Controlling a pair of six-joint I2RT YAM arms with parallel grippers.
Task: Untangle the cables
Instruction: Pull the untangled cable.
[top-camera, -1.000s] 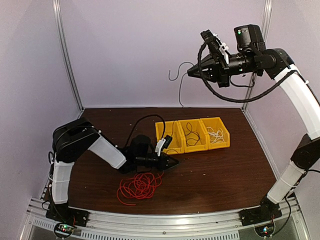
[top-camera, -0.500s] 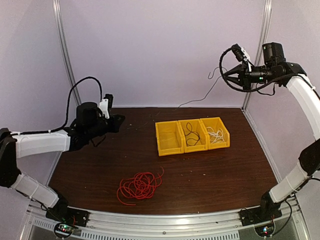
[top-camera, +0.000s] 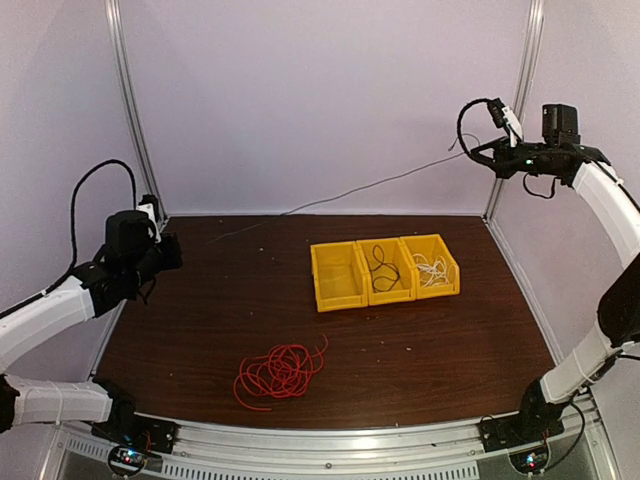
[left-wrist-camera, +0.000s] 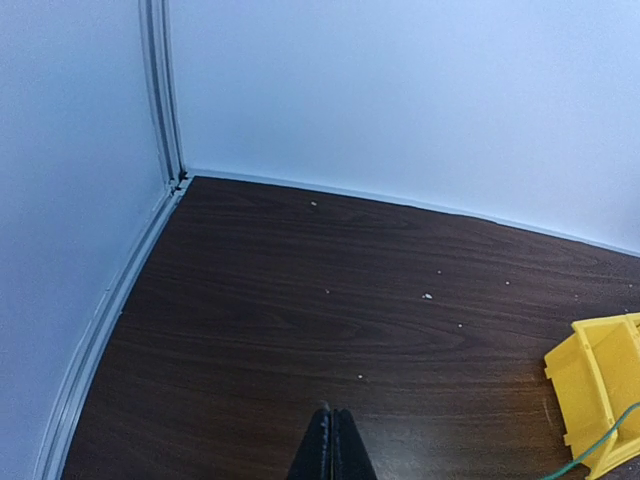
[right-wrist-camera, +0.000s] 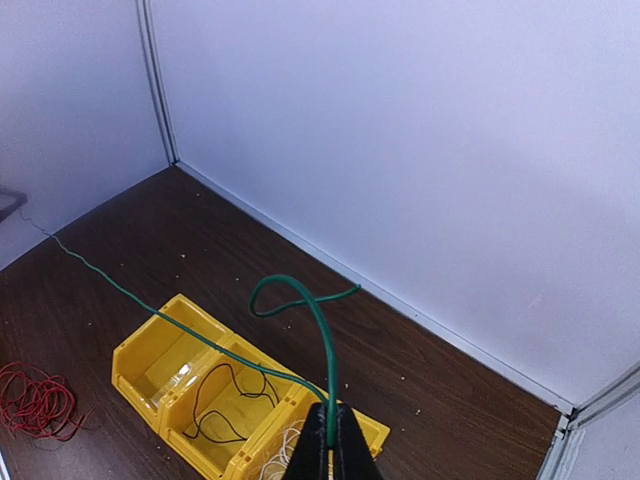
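Now a green wire is stretched across the upper middle of the top view, above the bench. The right fingers are clamped on it. The left fingers are pressed together, but I cannot tell if they hold the wire. The red wire lies at lower centre. The step seems to be pulling the green one straight. Next, it needs lowering into a yellow bin.

1. Of the left pincer, only the pressed-together tips show; the rest is cut by the lower edge.
2. The thin green wire, to that pincer's right, runs out at the bottom corner. Whether the tips hold it cannot be told.
3. The yellow plastic bin, further right, is clipped by the edge.
4. The white wire is partly covered by the right pincer.
5. The red wire coil, far left of the right pincer, is cut off.
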